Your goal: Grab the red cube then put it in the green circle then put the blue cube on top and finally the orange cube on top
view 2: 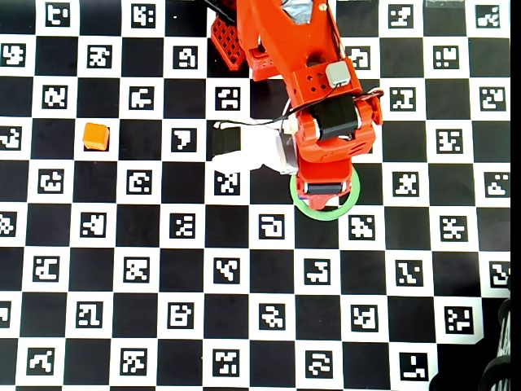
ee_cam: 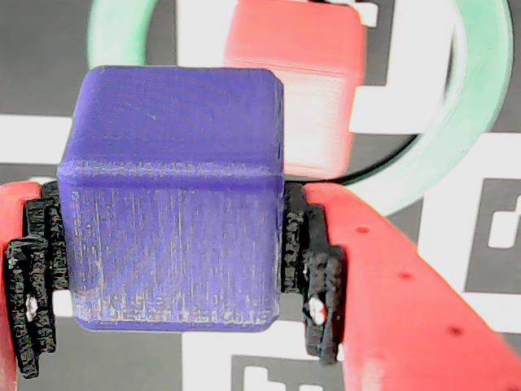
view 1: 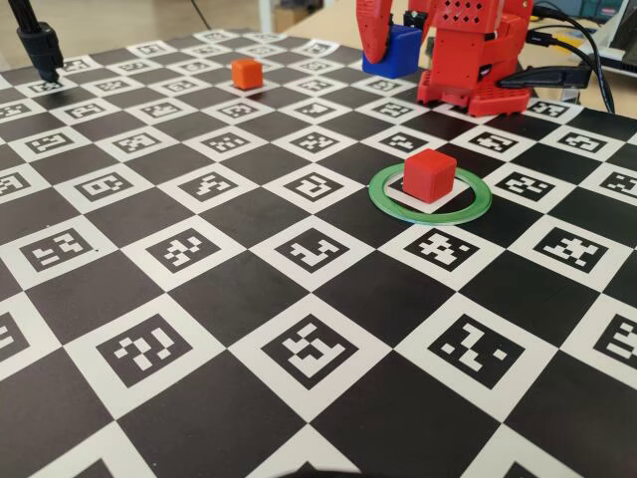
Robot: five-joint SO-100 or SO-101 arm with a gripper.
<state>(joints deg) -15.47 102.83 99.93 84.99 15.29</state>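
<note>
Currently gripper (ee_cam: 175,277) clamped on blue cube (ee_cam: 175,204), matte, faintly ridged, rough black pads (ee_cam: 313,277) on both sides | red cube (view 1: 430,175) sits inside green circle (view 1: 478,204) | orange cube (view 1: 247,73) well apart on checkered marker board (view 1: 229,299) | arm hides ring centre overhead.

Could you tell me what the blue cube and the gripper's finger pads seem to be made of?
The blue cube looks like matte 3D-printed plastic: fine layer lines run across its faces. The pads look like rough black foam or rubber, crumbly at the edges; I cannot tell which. The gripper is clamped on the cube.
</note>
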